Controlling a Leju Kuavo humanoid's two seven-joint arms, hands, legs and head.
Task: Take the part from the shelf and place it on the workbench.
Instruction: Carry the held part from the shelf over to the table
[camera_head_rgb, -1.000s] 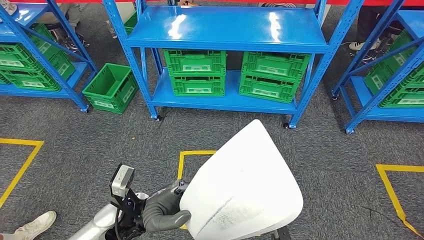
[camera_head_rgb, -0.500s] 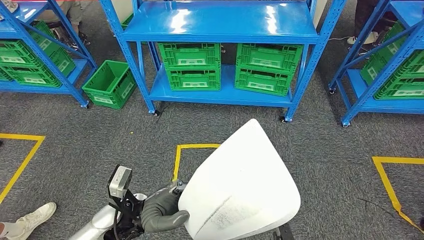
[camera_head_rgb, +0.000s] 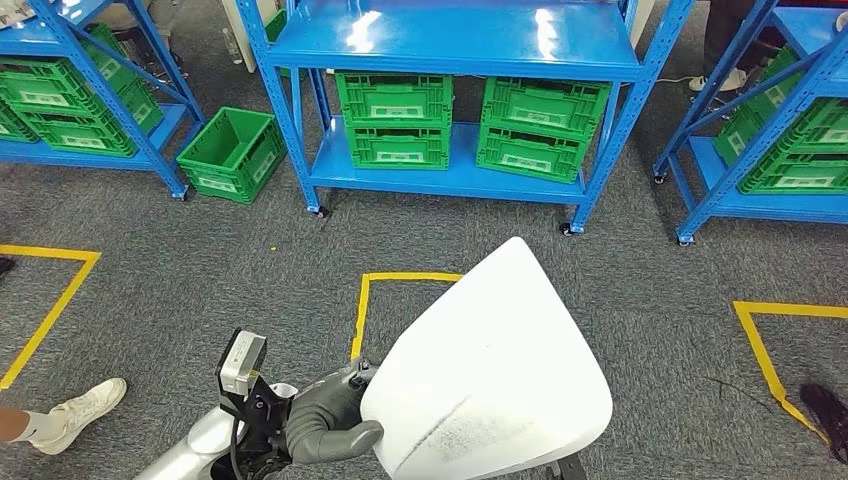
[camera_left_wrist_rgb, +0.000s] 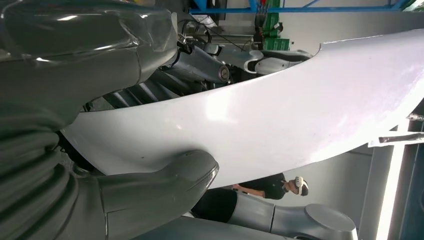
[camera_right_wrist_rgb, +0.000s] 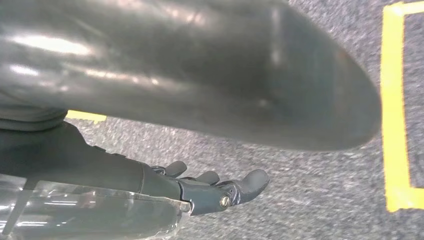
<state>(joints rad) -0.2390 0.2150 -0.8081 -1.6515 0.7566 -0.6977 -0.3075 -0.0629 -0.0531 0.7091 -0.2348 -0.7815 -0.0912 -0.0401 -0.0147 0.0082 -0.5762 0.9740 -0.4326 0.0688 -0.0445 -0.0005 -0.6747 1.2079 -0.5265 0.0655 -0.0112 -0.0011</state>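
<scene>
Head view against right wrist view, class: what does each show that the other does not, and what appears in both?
Head view alone: the blue shelf with green crates, a loose green crate on the floor, a person's white shoe, and the left hand holding the white part by its edge.

Right wrist view alone: the right hand with its dark thumb large across the top, fingers extended.

Both: grey carpet and yellow floor tape.

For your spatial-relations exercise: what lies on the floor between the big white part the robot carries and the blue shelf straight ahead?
In the head view, between the white part and the blue shelf lies grey carpet crossed by a yellow tape line.
</scene>
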